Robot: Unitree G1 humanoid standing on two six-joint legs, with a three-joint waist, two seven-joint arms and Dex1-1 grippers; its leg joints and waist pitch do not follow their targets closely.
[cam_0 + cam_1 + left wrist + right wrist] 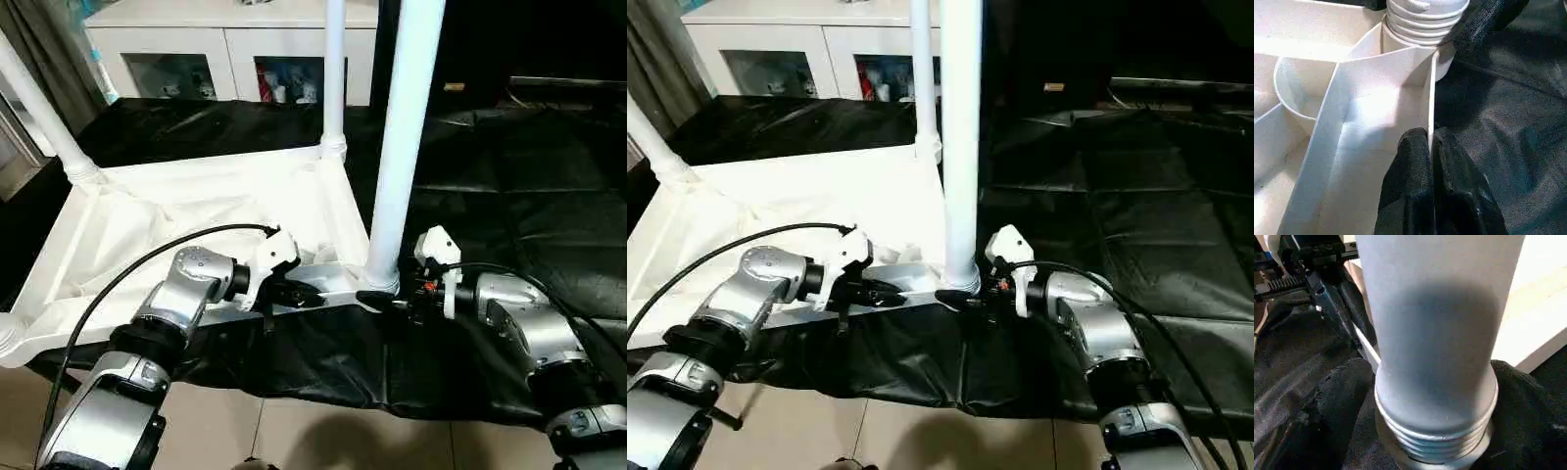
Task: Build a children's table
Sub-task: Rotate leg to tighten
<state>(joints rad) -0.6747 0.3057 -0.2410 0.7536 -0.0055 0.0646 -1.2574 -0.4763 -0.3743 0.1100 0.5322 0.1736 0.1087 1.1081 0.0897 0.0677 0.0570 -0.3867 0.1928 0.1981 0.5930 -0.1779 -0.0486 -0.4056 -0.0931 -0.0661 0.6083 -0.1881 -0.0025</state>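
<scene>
On the upturned table top (176, 211) stand three legs (404, 137); left claw (306, 294) pinches its rim, right claw (384, 299) spread.

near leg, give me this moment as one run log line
stage: leg fitting | near leg: upright in corner socket | right gripper: fingers around leg base | left gripper: shut on table top rim

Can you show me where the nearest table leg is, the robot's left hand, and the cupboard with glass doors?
Nearest leg (404, 137), left eye view, middle of the tube.
Left end effector (312, 295), left eye view, black fingertips on the table's rim.
Cabinet (227, 47), left eye view, white front frame.
</scene>
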